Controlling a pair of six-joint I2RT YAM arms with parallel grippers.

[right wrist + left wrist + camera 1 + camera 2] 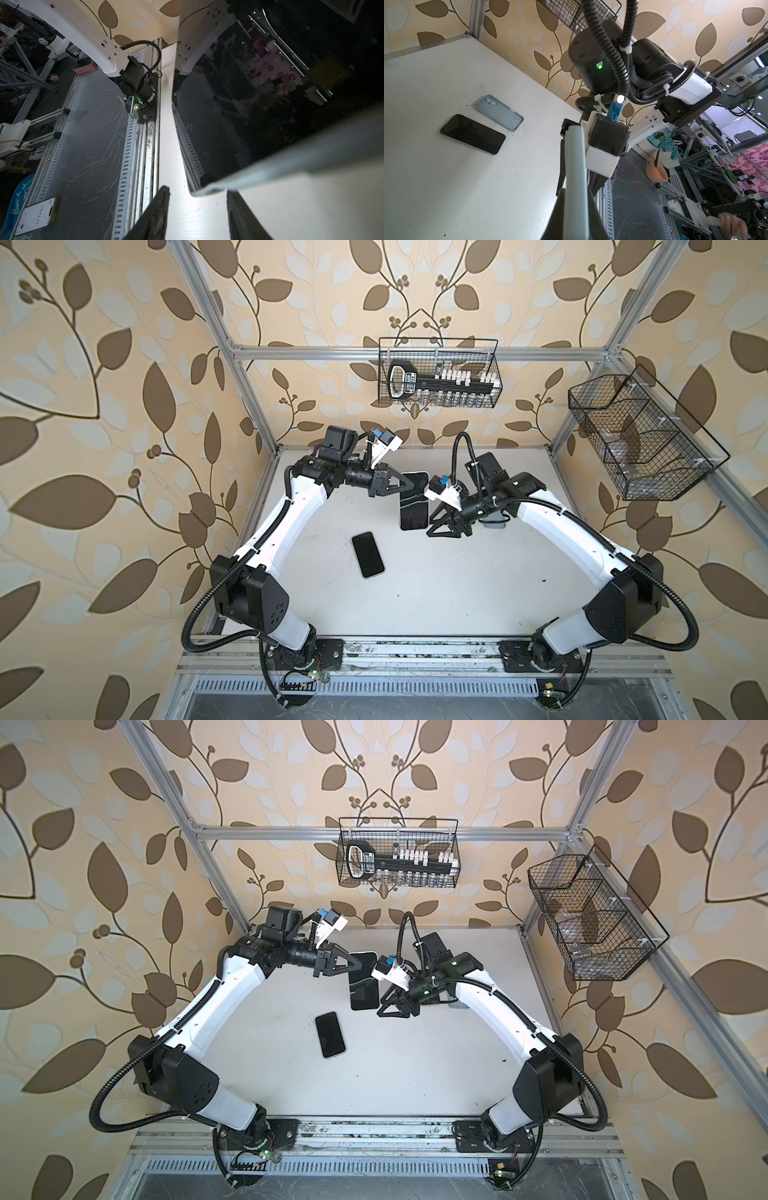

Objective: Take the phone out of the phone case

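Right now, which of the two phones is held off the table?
The farther phone, in its pale blue case: the fingers of the left gripper pinch its far end. The other phone lies bare, flat on the table.

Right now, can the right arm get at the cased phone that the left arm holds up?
Probably yes. The jaws of the right arm stand apart astride a corner of the cased phone, which the left arm clamps near its far end; nothing shows between them.
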